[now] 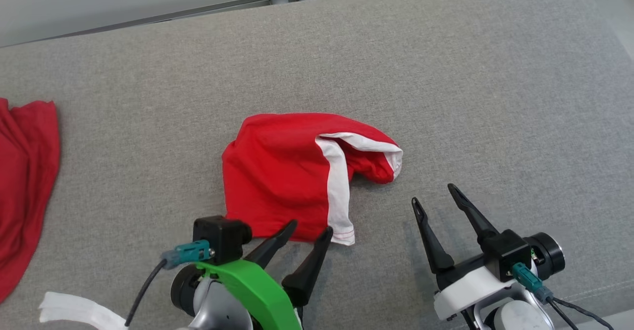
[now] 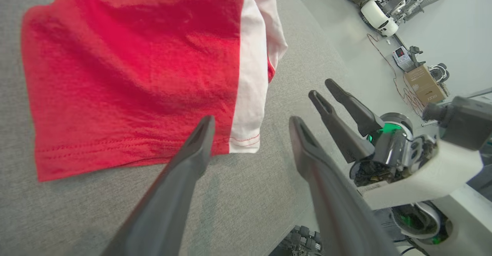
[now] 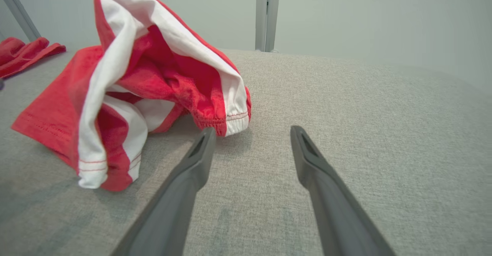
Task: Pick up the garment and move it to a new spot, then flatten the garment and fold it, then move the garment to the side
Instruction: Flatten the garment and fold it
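Garment [image 1: 282, 171], crumpled red cloth with white stripe, mid grey fabric cushion [image 1: 446, 72]. Left gripper [image 1: 311, 226] wide, empty, at near hem; right gripper [image 1: 433, 193] wide, beside bunched end. Pinch both corners, lift level.

robot lab, floor cables [image 2: 408, 94], cardboard box [image 2: 424, 83]

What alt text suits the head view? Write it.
A crumpled red garment with a white stripe lies on a grey fabric surface. The open left gripper points at its near hem, the open right gripper beside it. Another red cloth lies far left.
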Robot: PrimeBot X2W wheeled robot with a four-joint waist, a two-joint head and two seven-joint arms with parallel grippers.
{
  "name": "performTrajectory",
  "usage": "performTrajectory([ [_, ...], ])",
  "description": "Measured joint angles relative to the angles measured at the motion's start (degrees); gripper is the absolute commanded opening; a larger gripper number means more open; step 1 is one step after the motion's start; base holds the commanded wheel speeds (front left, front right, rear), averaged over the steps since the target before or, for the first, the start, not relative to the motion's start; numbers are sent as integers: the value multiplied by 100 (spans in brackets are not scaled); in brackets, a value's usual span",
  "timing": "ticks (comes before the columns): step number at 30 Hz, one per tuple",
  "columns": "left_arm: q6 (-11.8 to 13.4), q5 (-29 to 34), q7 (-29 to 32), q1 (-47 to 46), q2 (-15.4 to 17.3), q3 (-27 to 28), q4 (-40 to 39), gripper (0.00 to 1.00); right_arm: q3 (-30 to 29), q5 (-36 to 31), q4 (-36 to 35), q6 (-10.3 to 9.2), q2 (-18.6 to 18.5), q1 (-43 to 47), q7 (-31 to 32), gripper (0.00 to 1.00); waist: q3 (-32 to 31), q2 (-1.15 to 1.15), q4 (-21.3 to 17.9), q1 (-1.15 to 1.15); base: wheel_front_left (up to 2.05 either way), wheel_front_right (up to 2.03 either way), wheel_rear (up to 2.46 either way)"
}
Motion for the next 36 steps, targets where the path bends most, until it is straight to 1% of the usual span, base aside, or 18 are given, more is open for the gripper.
performTrajectory([
  [2,49,81,5,-24,-70,-69,250,100,-23,37,-16,0,-3,-12,-1,100,27,0,-50,0,0,0,0],
  [5,130,170,47,-177,-267,-202,630,100,-23,82,-26,0,-1,-15,0,100,77,0,-143,0,0,0,0],
  [7,189,409,24,-369,-289,-256,916,100,-19,131,-38,0,-4,-19,0,100,114,0,-221,0,0,0,0],
  [12,194,532,-25,-528,-376,-367,1374,100,5,310,-57,0,-1,-23,0,100,202,0,-454,0,0,0,0],
  [17,163,519,-47,-553,-369,-379,1471,100,-38,356,-60,0,-3,-2,0,100,261,0,-627,0,0,0,0],
  [21,163,522,-57,-528,-303,-376,1543,100,-40,377,-58,0,-3,21,-1,100,286,0,-731,0,0,0,0],
  [25,164,512,-74,-499,-325,-400,1515,100,-67,379,-51,0,-2,24,0,100,268,0,-730,0,0,0,0],
  [28,164,501,-109,-487,-342,-402,1634,100,-71,379,-46,0,-1,24,0,100,245,0,-702,0,0,0,0],
  [29,164,478,-111,-488,-355,-391,1742,27,-76,378,-44,0,-2,23,-1,100,238,0,-689,0,0,0,0],
  [30,164,427,-126,-488,-387,-357,1869,0,-80,375,-43,0,-2,23,0,100,232,0,-676,0,0,0,0],
  [32,136,381,-193,-524,-464,-313,2163,0,-77,344,-32,-1,-2,23,0,100,219,0,-646,0,0,0,0],
  [34,86,386,-321,-621,-517,-279,2454,38,-55,326,-11,0,-2,19,-1,100,207,0,-627,0,0,0,0],
  [35,54,386,-366,-676,-549,-278,2565,47,-48,324,-4,0,-1,13,0,100,203,0,-624,0,0,0,0],
  [36,16,385,-427,-722,-595,-270,2687,68,-41,320,1,0,-1,7,-1,100,199,0,-625,0,0,0,0],
])
